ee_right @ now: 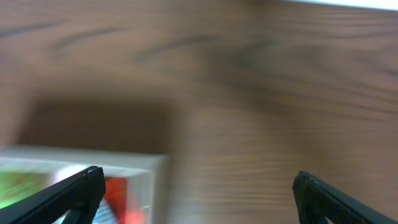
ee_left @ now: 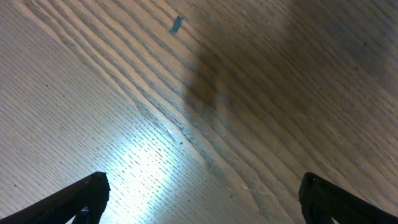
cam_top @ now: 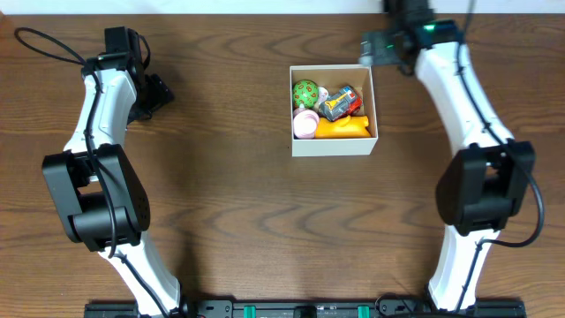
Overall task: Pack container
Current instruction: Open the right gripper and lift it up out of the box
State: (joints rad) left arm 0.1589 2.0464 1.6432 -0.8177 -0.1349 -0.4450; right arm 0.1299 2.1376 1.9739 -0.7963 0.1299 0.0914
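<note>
**White-walled container holds toys, both pincers released**

Brown wood-grain table (cam_top: 265,221) fills the overhead view. The container (cam_top: 334,145) sits on it, right of centre in the upper half of the frame: square, white outer walls, no lid. Inside it: a green patterned ball (cam_top: 305,91) at upper left, a pink cup-like piece (cam_top: 305,124) at lower left, an orange piece (cam_top: 344,129) along the lower wall, and a red and grey toy (cam_top: 340,103) at upper right. All are packed close together; can't tell exactly what touches what.

The left pincer (ee_left: 202,183) is released, its fingers spread to the two lower corners of the left wrist view with only bare table between them. In the overhead view it is at upper left, well apart from the container.

The right pincer (ee_right: 198,178) is also released, fingers wide with nothing between them. The right wrist view is blurred; the container's white wall and some green and red show at lower left of that frame. In the overhead view this pincer is near the top edge, just beside the container's upper right corner, not over the toys
</note>
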